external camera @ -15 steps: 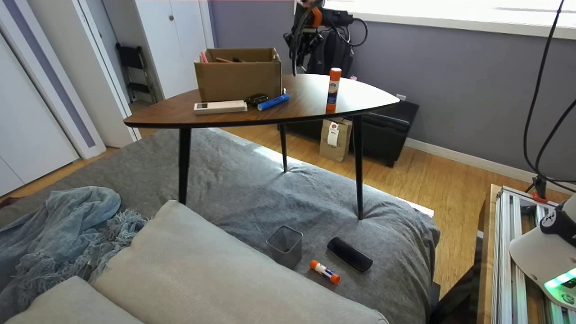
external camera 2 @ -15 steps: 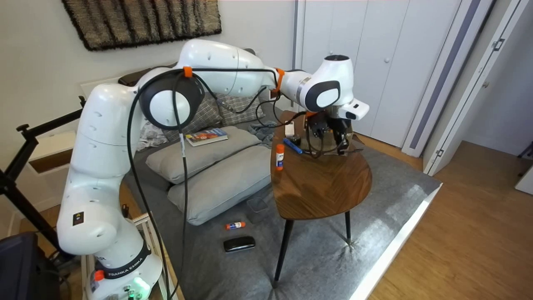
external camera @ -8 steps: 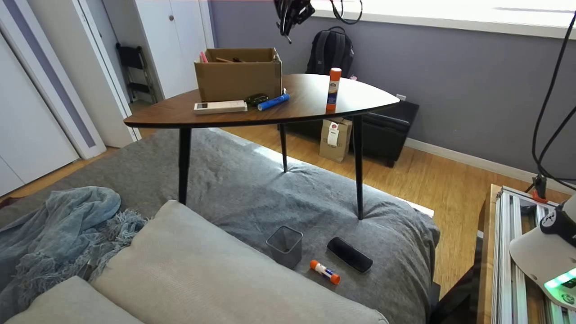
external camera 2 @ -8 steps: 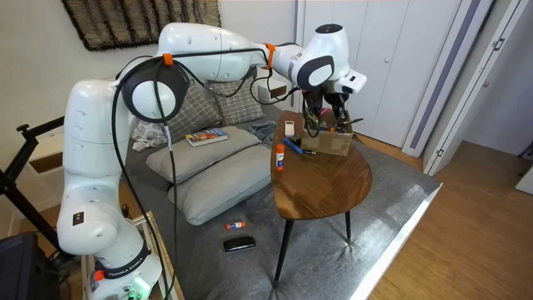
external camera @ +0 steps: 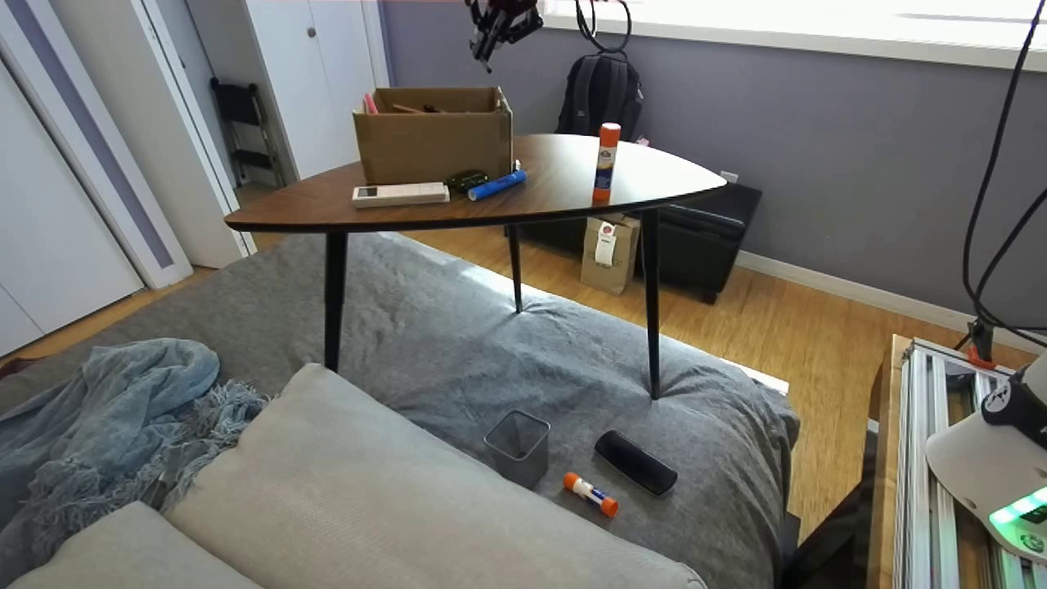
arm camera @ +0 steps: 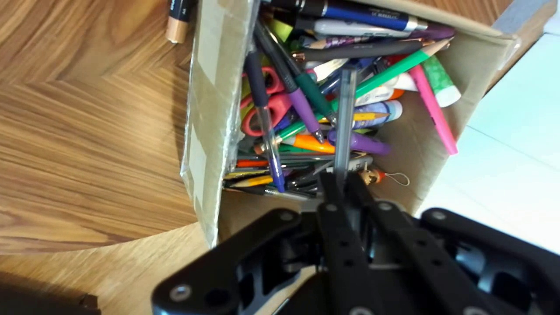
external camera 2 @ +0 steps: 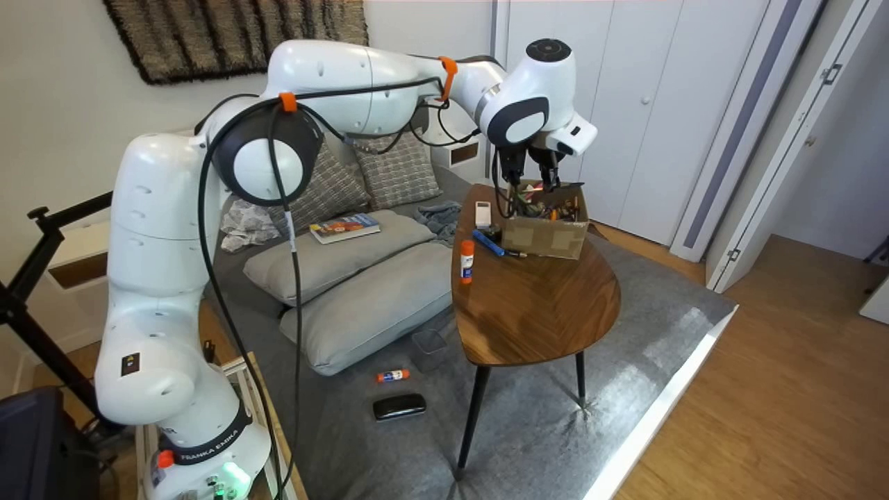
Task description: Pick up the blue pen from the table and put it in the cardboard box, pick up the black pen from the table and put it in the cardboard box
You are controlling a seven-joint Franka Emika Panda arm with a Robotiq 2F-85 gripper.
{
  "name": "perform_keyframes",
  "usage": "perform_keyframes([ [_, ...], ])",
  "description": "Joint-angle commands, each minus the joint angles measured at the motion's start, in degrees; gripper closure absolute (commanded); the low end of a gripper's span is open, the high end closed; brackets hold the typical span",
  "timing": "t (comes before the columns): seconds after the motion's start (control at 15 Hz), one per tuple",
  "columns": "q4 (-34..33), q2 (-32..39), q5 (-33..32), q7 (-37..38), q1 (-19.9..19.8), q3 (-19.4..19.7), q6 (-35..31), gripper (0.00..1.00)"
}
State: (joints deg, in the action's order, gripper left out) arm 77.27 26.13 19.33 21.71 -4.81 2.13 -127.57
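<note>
The black pen (arm camera: 346, 109) is clamped in the end effector (arm camera: 342, 180): in the wrist view the 2 fingers (arm camera: 331, 214) stand almost together, with the slim stick caught between them and reaching out past their tips. There it looks grey and partly see-through; in an exterior view we make it out as a thin dark stick (external camera 2: 571, 185) at the right of the fingertips. The end effector hangs over the cardboard box (external camera: 433, 151), apart from the rim.

Inside the box we see a crowd of pens (arm camera: 302, 109), with pink-handled scissors (arm camera: 280, 104), a green pencil (arm camera: 385, 78) and a pink stick (arm camera: 433, 107) by the right wall. The left wall stands up between these and the counter (arm camera: 87, 131), where a dark stick with a tan end (arm camera: 178, 22) lies just beside the box.

The blue pen (external camera: 497, 186) lies on the counter, at the near right of the box in an exterior view, just beside a small black object (external camera: 468, 181). A white device (external camera: 401, 195) lies left of these, along the box's near side, and 1 glue stick (external camera: 605, 164) stands upright farther right. Lower down, on a grey cover (external camera: 442, 327), we find a 2nd glue stick (external camera: 590, 494) on its side, a black case (external camera: 636, 463) and a mesh cup (external camera: 518, 446).
</note>
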Motion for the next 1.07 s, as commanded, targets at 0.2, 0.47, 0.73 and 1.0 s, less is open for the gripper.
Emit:
perform_keyframes([
  [0.2, -3.19, 3.12, 2.85, 0.14, -1.19, -0.83, 2.12, 0.66],
  [0.47, -2.60, 2.55, 2.47, -0.08, -1.03, -0.80, 1.86, 0.46],
  [0.73, -0.70, 0.31, -0.09, -1.29, -0.06, -0.14, 1.38, 0.18],
  [1.0, 2.23, -3.52, -4.09, -5.62, 1.27, -0.15, 2.24, 0.00],
])
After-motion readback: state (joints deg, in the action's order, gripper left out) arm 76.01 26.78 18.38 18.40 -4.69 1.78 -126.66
